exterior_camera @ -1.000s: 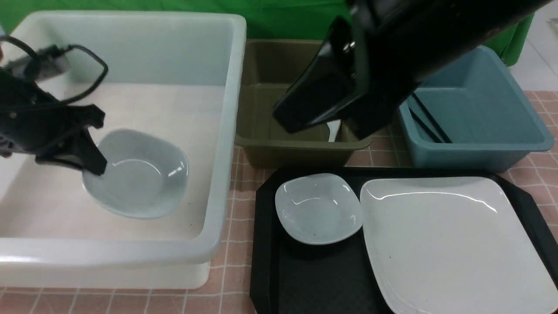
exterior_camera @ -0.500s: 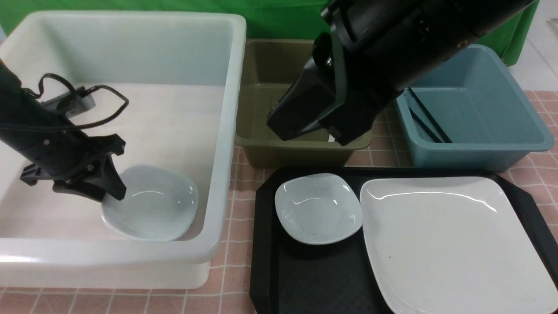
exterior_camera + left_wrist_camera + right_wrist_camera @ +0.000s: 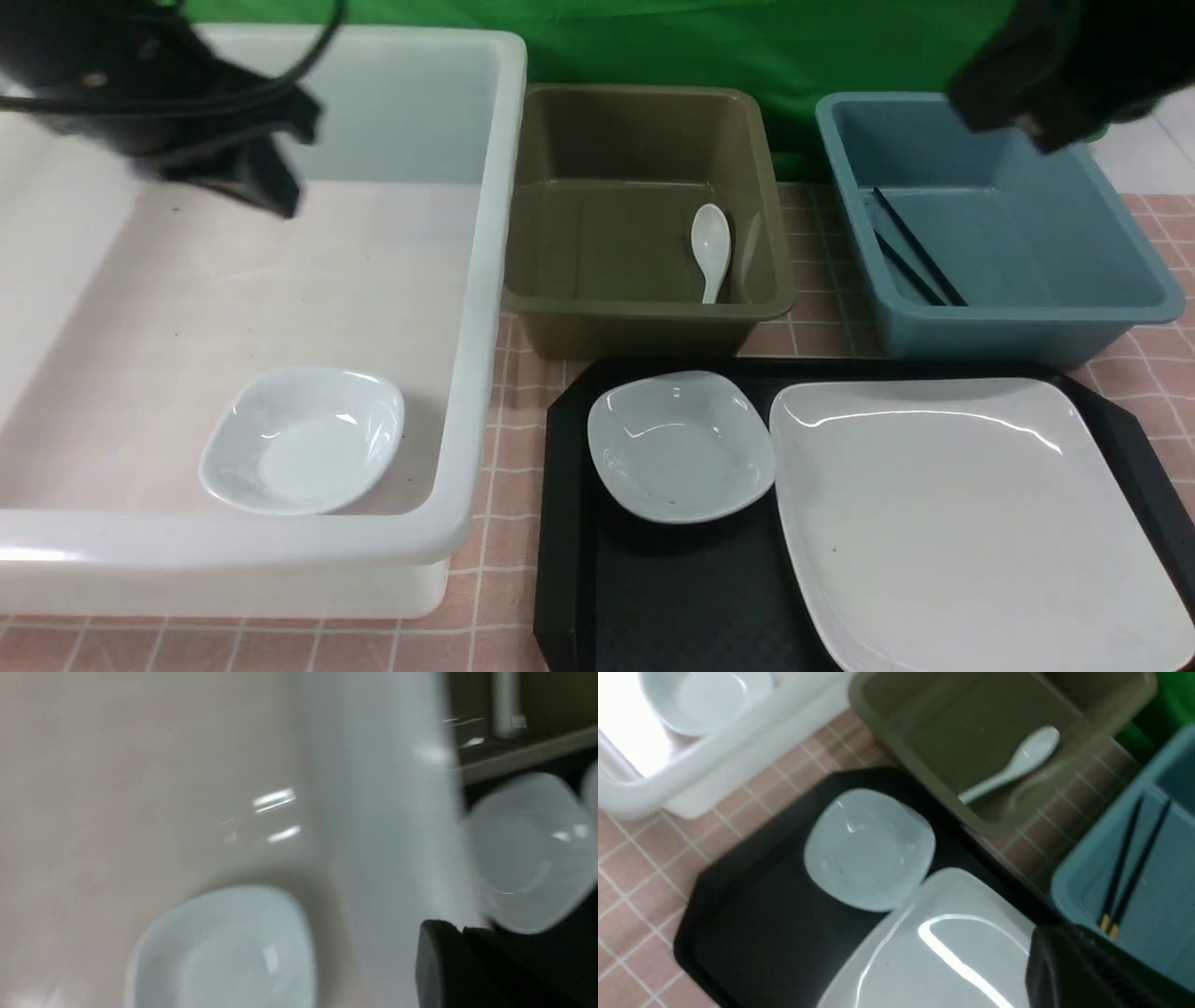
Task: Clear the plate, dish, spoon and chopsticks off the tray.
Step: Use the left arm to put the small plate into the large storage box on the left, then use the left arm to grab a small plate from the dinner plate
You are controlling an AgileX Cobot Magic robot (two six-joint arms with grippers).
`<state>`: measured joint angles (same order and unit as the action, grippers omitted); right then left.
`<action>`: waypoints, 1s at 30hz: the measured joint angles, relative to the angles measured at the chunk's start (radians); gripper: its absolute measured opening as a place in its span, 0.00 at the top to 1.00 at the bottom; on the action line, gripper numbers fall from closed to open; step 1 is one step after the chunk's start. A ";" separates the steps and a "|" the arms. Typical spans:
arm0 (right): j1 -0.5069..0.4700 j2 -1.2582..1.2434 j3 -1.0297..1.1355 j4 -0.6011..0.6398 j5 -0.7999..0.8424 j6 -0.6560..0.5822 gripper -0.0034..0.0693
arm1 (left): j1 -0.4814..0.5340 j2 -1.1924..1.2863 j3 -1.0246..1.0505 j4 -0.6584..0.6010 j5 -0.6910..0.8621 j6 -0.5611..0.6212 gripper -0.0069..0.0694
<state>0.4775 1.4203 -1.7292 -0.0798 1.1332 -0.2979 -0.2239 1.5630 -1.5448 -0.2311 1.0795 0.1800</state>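
1. Since a second ago both arms have risen clear. The left gripper [image 3: 271, 187], then low in the white bin [image 3: 485, 280] at the first dish [image 3: 303, 439], now hangs high over the bin's far side, and that dish lies alone on the bin floor. The right gripper [image 3: 1027, 112] has drawn back above the blue bin [image 3: 1148, 299].
2. Nearest, the plate [image 3: 971, 523] lies flat on the right part of the tray [image 3: 653, 597]. It looks heavy, stiff, glossy and breakable. Its low raised rim is probably the only purchase, and a pinch there could slip.
3. Just beside the plate's left edge sits the remaining dish [image 3: 681, 446], also on the tray. It should be lighter but just as slick, and is best gripped across its upturned rim.
4. Farther back, the spoon [image 3: 711, 247] lies in the olive bin [image 3: 644, 308] and the chopsticks [image 3: 910, 247] in the blue bin, so both are off the tray.
5. The right gripper's fingers are closed, with nothing seen between them. The left gripper's fingers are nearly closed.
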 joint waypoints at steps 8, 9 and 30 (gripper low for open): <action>-0.240 -0.189 0.356 0.100 -0.004 0.005 0.91 | -0.480 0.136 -0.001 0.142 -0.148 0.054 0.80; -0.261 -0.224 0.402 0.120 -0.007 0.005 0.91 | -0.527 0.177 -0.001 0.173 -0.164 0.056 0.76; -0.294 -0.449 0.539 0.290 -0.035 -0.042 0.91 | -0.637 0.571 -0.007 0.512 -0.283 -0.051 0.34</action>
<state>0.1839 0.9713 -1.1905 0.2099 1.0977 -0.3394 -0.8610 2.1338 -1.5522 0.2812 0.7970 0.1289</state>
